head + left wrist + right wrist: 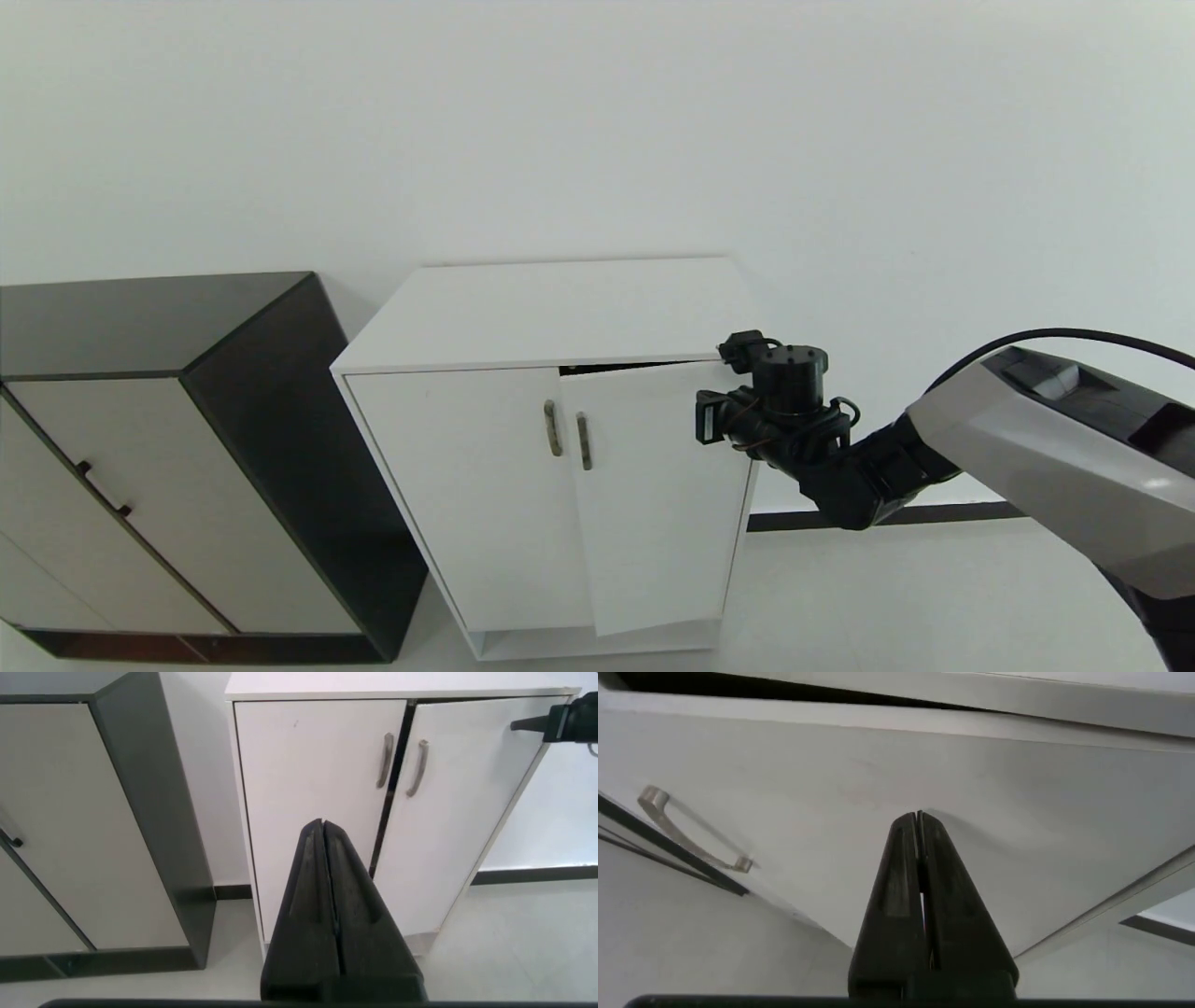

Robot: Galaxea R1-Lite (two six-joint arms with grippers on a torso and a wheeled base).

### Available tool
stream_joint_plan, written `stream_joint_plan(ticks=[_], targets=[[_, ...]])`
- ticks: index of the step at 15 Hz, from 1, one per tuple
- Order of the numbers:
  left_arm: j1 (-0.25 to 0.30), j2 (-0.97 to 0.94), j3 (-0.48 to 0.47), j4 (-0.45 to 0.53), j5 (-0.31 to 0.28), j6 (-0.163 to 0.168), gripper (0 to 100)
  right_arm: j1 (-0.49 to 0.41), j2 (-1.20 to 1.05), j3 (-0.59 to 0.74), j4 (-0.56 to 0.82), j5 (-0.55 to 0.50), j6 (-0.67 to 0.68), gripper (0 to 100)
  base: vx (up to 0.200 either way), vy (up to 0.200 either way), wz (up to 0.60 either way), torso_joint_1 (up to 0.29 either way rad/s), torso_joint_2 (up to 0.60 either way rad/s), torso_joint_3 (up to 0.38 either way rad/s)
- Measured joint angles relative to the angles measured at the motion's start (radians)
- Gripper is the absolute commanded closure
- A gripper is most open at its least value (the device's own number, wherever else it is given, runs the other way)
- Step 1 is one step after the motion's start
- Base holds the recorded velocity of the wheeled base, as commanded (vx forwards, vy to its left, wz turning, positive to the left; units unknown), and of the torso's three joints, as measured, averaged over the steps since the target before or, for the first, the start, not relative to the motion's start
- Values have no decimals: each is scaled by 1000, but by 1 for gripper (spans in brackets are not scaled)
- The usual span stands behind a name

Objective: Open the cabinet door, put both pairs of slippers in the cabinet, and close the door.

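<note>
White two-door cabinet [551, 317], its right door [653, 504] ajar. The right gripper [918, 819], fingers pressed together, hovers by that door's two o'clock corner. The left gripper [322, 826], likewise closed, hangs well back.

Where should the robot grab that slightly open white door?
Probably by the right door's vertical bar handle, coming straight from the front: it stands off the panel, leaving room to close around it, and sits beside the free edge, far from the hinges.

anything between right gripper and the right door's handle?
No. Bare white door panel runs from the right gripper to the curved grey metal handle, seen in the right wrist view.
</note>
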Motion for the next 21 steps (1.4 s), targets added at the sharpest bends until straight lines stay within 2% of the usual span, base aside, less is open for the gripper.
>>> stream_joint_plan(ticks=[21], targets=[[0, 0, 0, 0, 0, 1, 100, -11, 39, -57, 8, 0, 0, 100, 0, 0, 0, 0, 0, 0]])
